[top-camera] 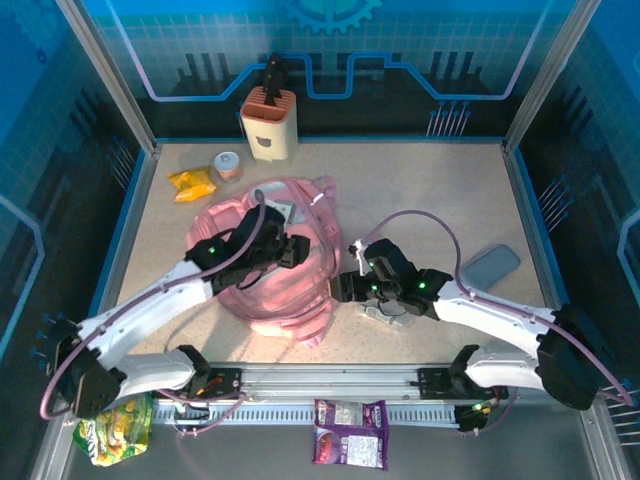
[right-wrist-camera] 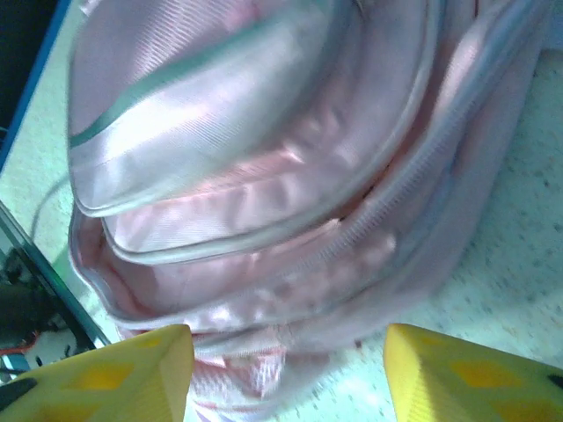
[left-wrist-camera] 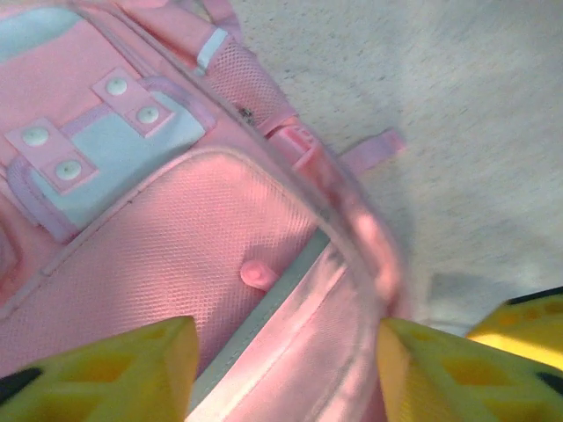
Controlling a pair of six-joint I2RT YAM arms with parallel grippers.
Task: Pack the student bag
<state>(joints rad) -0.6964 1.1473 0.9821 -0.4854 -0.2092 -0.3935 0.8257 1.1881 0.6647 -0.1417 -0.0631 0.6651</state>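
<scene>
Showing one student bag [top-camera: 290,300], left claw [left-wrist-camera: 283,352], right claw [right-wrist-camera: 288,356], both parted

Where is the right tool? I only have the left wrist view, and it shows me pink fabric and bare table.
Observer: The right tool is at the right side of the student bag, jaws open and facing it.
Operator: What's lying loose beyond the bag?
Observer: A yellow snack packet lies on the table, past the bag's far left corner.
Operator: Anything over on the right?
Observer: A flat grey case lies near the table's right edge, well apart from the bag.
</scene>
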